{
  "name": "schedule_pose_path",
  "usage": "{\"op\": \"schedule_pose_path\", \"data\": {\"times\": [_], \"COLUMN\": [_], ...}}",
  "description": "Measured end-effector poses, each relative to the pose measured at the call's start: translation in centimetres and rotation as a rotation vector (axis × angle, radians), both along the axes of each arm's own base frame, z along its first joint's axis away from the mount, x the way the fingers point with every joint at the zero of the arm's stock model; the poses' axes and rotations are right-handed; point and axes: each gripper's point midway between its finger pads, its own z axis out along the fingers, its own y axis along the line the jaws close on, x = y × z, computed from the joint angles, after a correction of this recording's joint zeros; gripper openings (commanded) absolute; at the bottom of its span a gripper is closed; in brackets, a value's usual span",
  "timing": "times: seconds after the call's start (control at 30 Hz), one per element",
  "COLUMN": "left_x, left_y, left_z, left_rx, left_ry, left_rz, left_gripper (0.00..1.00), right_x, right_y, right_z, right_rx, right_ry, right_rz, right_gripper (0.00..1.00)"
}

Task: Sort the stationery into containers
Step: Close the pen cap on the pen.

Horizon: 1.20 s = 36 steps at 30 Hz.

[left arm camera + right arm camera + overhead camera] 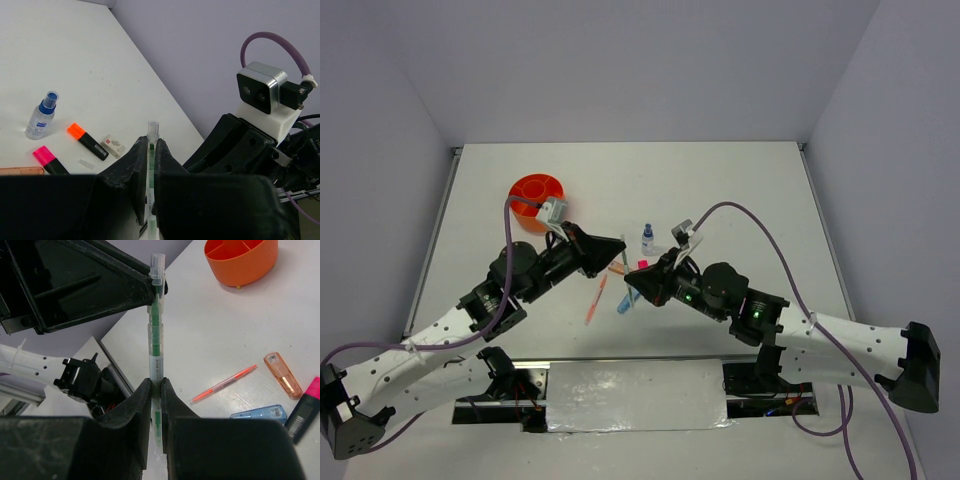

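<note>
Fingers of my right gripper (155,383), closest to the wrist camera, stood clamped on a green pen (156,342) held in the air above the table (740,190). My left gripper (152,145) was pinched tight on the same pen just below its clear cap, so the pen spanned the gap between the two arms. Seen from above, that pairing hung to the right of the cup (537,200) and nearer the arm bases than it. The orange cup, its dividers showing, sat on the table well apart from the pen.

Other pieces lay flat on the table, also right of the cup. A bottle (647,240) stood upright there. An orange pen (223,384) and a marker (257,412) lay nearer the bases than the cup, and a pink highlighter (305,407) lay near the marker. An orange highlighter (86,140) and an eraser (114,146) lay just beside each other. I could not tell their place relative to the cup.
</note>
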Motion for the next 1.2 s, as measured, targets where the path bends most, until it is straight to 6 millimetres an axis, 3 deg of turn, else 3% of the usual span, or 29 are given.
{"op": "schedule_pose_path", "data": {"times": [0.2,0.4,0.7,1.0,1.13,1.2], "left_x": [0.2,-0.2,-1.5,-2.4,-2.5,-2.5], "left_y": [0.0,0.1,0.1,0.2,0.2,0.2], "left_z": [0.4,1.7,2.3,2.5,2.0,1.9], "left_rx": [-0.013,-0.048,-0.065,-0.032,-0.013,-0.008], "left_ry": [-0.013,-0.073,-0.156,-0.207,-0.203,-0.198], "left_rz": [0.006,-0.008,-0.068,-0.105,-0.112,-0.113], "left_gripper": [0.00,0.00,0.06,0.35,0.36,0.32], "right_x": [0.3,0.6,-0.5,-1.3,-1.5,-1.5], "right_y": [0.3,0.3,0.7,1.1,1.2,1.2], "right_z": [0.5,2.3,2.7,3.5,4.0,4.0], "right_rx": [0.008,0.033,0.000,-0.005,0.007,0.006], "right_ry": [-0.003,-0.027,-0.105,-0.173,-0.183,-0.183], "right_rz": [-0.009,-0.022,0.062,0.128,0.140,0.141], "right_gripper": [0.00,0.00,0.00,0.00,0.00,0.00]}}
